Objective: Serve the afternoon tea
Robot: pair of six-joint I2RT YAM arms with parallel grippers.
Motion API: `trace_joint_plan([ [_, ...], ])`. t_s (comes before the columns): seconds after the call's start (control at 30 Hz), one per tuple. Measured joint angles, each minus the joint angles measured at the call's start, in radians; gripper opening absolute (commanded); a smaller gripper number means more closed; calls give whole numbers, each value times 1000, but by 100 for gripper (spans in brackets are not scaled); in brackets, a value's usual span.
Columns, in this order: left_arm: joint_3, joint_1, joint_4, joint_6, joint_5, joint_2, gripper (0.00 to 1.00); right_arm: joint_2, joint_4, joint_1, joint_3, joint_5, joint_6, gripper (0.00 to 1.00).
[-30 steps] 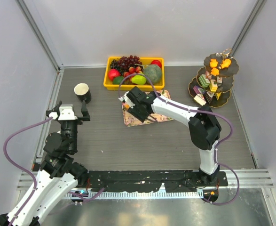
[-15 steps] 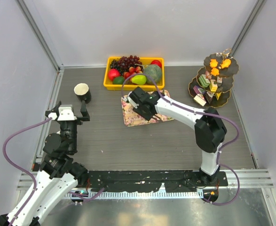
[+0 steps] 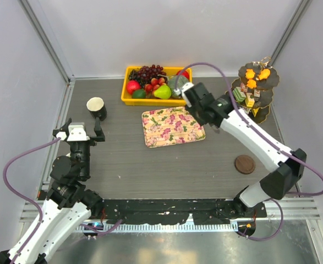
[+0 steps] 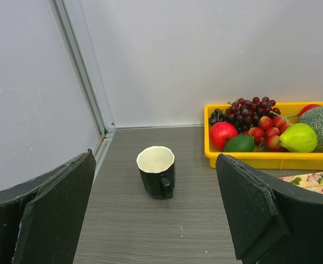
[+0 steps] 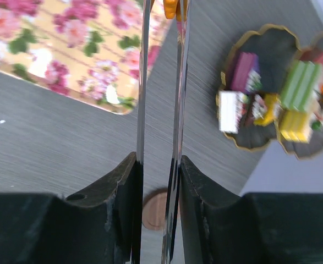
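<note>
Orange pastry (image 5: pixel 172 9) was pinched at the tips of the right tool (image 5: pixel 160 6), above the table (image 3: pixel 150 165) by the floral tray's (image 3: pixel 172 126) far right edge. Left tool (image 4: pixel 155 159) stood fully released, facing the upright black cup (image 4: pixel 157 171), not touching it. Three-tier stand (image 3: pixel 225 105) stood loaded at the far right.

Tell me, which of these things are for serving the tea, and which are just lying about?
For the tea: black cup, three-tier stand, orange pastries, cake pieces, tongs, floral tray.
Lying about: fruit crate, brown disc.
</note>
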Motion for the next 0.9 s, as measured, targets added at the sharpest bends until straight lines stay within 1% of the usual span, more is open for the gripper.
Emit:
trace_joint_plan([
  [0.3, 0, 0, 0, 0, 0, 0, 99, -142, -142, -193, 160, 117, 45, 36],
  [0.47, 0, 0, 0, -1, 0, 0, 99, -179, -189, -301, 238, 161, 73, 35],
  [0.63, 0, 0, 0, -1, 0, 0, 99, -177, -229, -398, 249, 161, 108, 35],
  [0.9, 0, 0, 0, -2, 0, 0, 99, -153, -264, -471, 249, 138, 137, 35],
])
